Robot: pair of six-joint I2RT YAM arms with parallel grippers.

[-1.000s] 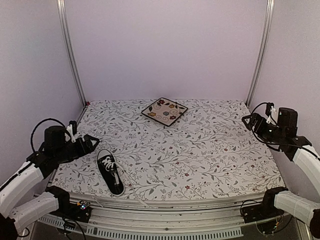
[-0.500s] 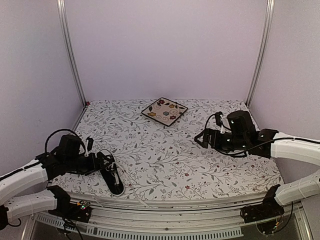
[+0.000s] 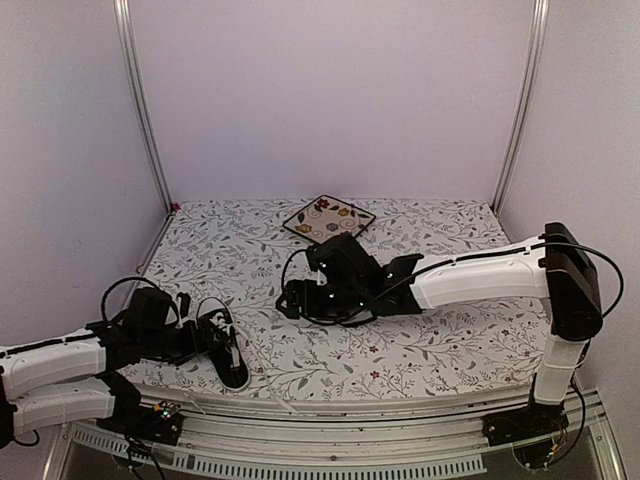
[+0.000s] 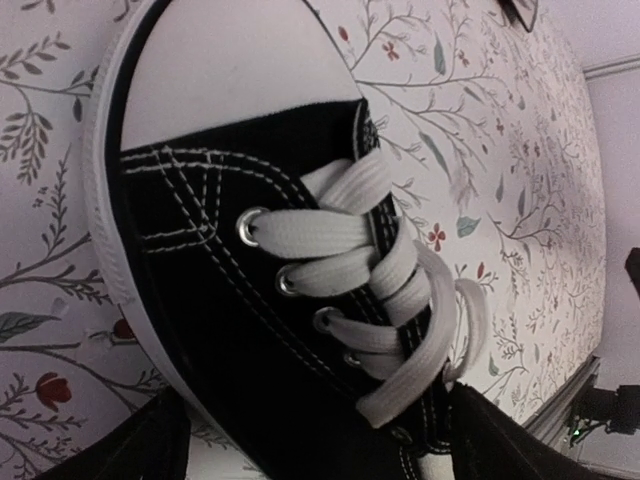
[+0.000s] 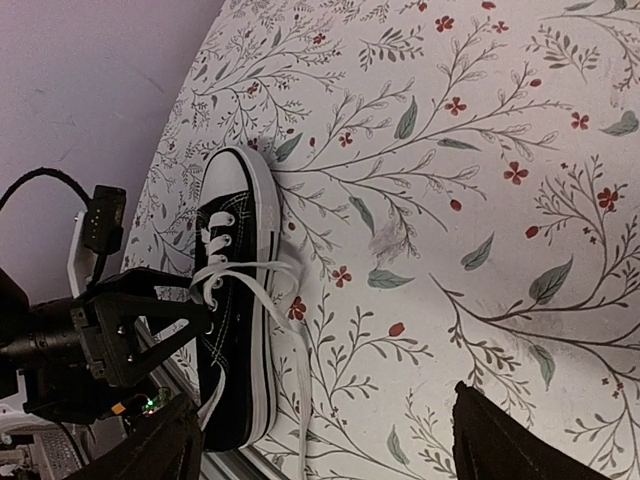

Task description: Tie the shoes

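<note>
One black sneaker (image 3: 226,352) lies near the front left corner of the bench, toe turned away from the front edge, its white laces (image 5: 262,268) loose, with one end trailing off beside the sole. The left gripper (image 3: 203,335) is low over the laced part, its fingers (image 4: 130,450) spread wide either side of the shoe. The right gripper (image 3: 288,300) reaches in over the middle of the bench, well apart from the sneaker, fingers spread with nothing between them, and a square floral plate (image 3: 328,221) sits near the far edge
</note>
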